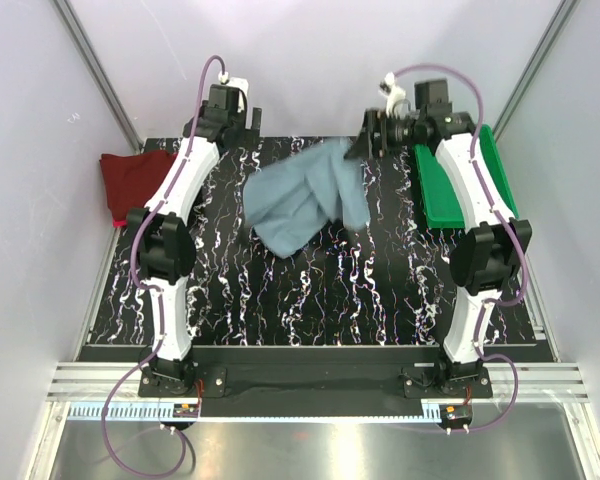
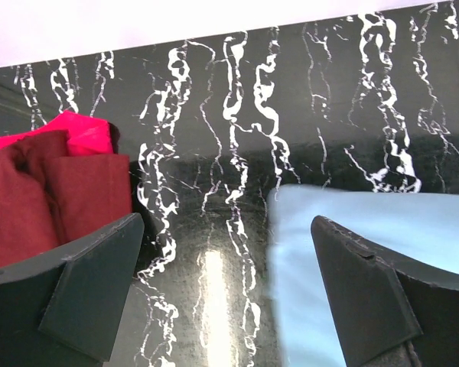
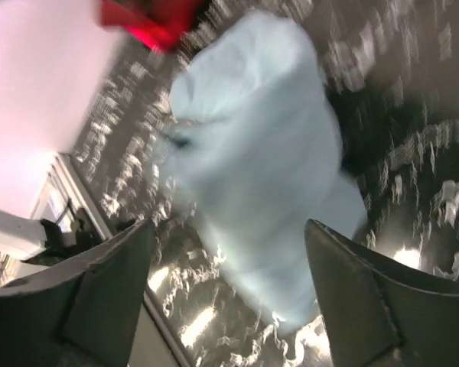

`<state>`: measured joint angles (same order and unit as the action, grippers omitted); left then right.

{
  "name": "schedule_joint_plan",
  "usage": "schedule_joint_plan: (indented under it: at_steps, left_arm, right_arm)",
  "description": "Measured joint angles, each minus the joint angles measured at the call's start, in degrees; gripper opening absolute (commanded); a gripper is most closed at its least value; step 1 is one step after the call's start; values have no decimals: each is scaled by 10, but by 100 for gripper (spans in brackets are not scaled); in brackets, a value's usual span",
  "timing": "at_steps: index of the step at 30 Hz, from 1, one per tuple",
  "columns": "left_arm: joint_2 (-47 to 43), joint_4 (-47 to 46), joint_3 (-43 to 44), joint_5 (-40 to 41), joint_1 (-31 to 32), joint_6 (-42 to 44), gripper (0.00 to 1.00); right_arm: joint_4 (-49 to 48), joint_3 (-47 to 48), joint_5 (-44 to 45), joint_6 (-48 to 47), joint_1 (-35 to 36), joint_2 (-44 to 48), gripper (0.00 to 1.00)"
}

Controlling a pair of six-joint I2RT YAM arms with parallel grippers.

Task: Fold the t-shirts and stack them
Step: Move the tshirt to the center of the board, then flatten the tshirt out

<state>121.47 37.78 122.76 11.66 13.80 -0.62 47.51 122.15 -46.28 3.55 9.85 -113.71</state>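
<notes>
Grey-blue shirt point(image 1: 302, 205), judged limp and light, is best pinched at a hem, while left end effector point(image 2: 228, 229) and right end effector point(image 3: 228, 233) are spread wide, empty.

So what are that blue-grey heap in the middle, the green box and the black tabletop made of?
The blue-grey heap looks like soft matte cloth: it lies in limp folds. The green box seems smooth hard plastic, with a stiff straight rim. The tabletop looks like glossy black marble with white veins, perhaps only a printed sheet; it mirrors the light.
</notes>
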Motion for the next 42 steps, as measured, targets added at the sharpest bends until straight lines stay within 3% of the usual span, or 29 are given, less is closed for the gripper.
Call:
schedule_joint_plan:
  at_steps: [4, 7, 9, 14, 19, 29, 42]
  left_arm:
    - [0, 1, 0, -3, 8, -7, 99]
    - [-2, 1, -7, -9, 12, -8, 99]
    - [-4, 2, -15, -13, 14, -7, 99]
    - [-12, 5, -40, -20, 16, -7, 99]
    - [-21, 12, -60, -19, 23, -7, 99]
    - [-30, 15, -62, -12, 58, 10, 99]
    - [-30, 15, -61, -7, 63, 12, 99]
  right_arm:
    - [8, -108, 51, -30, -24, -7, 94]
    - [5, -123, 94, -33, -55, -35, 95]
    - [3, -104, 118, -34, -85, -66, 94]
    - [-13, 55, 158, -38, -150, -190, 93]
    - [-30, 145, 174, -38, -168, -269, 93]
    - [-36, 163, 153, -28, -155, -317, 93]
    - [-53, 163, 207, -28, -155, -327, 95]
